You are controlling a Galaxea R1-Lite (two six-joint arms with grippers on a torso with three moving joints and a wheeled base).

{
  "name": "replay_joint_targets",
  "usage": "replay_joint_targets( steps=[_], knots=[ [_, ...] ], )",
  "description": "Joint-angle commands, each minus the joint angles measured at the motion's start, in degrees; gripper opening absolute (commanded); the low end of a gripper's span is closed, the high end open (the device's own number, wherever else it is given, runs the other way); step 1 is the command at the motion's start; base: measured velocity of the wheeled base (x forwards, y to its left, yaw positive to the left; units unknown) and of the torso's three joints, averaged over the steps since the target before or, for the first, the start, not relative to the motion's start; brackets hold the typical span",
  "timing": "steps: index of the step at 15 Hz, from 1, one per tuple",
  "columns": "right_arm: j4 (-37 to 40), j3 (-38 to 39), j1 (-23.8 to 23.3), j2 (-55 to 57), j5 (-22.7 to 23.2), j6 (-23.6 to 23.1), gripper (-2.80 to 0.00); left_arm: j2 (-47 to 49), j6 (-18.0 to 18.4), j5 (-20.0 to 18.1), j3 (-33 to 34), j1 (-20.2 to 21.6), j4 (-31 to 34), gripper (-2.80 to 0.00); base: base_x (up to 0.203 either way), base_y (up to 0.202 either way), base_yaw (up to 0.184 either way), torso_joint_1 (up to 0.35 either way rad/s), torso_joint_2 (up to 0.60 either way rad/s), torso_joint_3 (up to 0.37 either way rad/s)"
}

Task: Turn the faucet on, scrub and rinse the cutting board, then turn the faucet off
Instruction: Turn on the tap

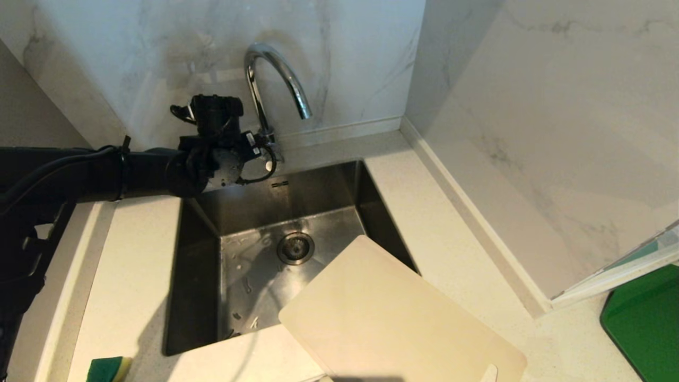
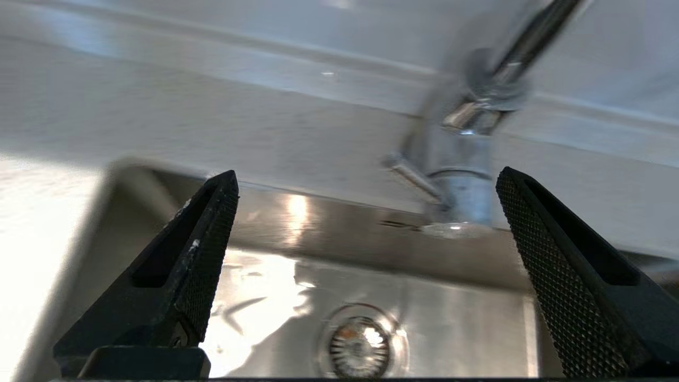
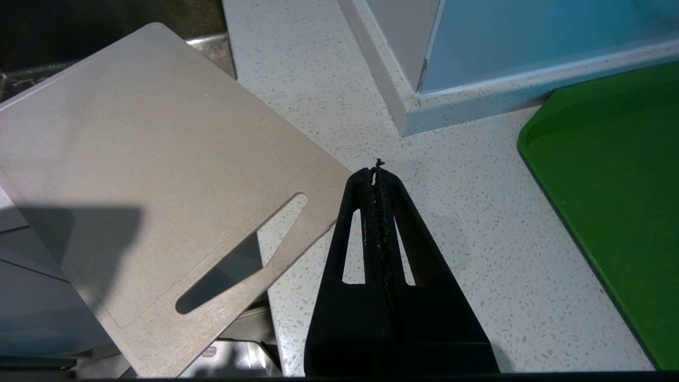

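Note:
The chrome faucet (image 1: 276,69) stands behind the sink, and no water shows at its spout. My left gripper (image 1: 263,153) is right beside the faucet's base, above the sink's back edge. In the left wrist view that gripper (image 2: 367,174) is wide open and empty, with the faucet body (image 2: 464,180) and its small side lever (image 2: 411,175) just beyond the fingertips, nearer one finger. The cream cutting board (image 1: 392,313) lies over the sink's front right corner and the counter. My right gripper (image 3: 375,172) is shut and empty above the counter, next to the cutting board (image 3: 132,159) near its slot handle (image 3: 238,254).
The steel sink (image 1: 318,185) is wet, with a round drain (image 1: 295,248) in its floor. A green and yellow sponge (image 1: 109,369) lies on the counter at the front left. A dark green board (image 1: 644,318) lies at the far right beside a marble wall corner.

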Motion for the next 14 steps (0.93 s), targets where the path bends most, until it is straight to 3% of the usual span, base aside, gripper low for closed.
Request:
replay_joint_targets(
  steps=[1, 3, 14],
  knots=[
    [0.0, 0.1, 0.0, 0.0, 0.0, 0.0, -2.8, 0.3, -0.2, 2.0, 0.0, 0.0, 0.4, 0.0, 0.0, 0.0, 0.0, 0.0, 0.0, 0.0],
    [0.0, 0.1, 0.0, 0.0, 0.0, 0.0, -2.8, 0.5, 0.1, 4.7, 0.0, 0.0, 0.3, 0.0, 0.0, 0.0, 0.0, 0.0, 0.0, 0.0],
    [0.0, 0.1, 0.0, 0.0, 0.0, 0.0, -2.8, 3.9, 0.4, 6.4, -0.1, 0.5, -1.0, 0.0, 0.0, 0.0, 0.0, 0.0, 0.0, 0.0]
  ],
)
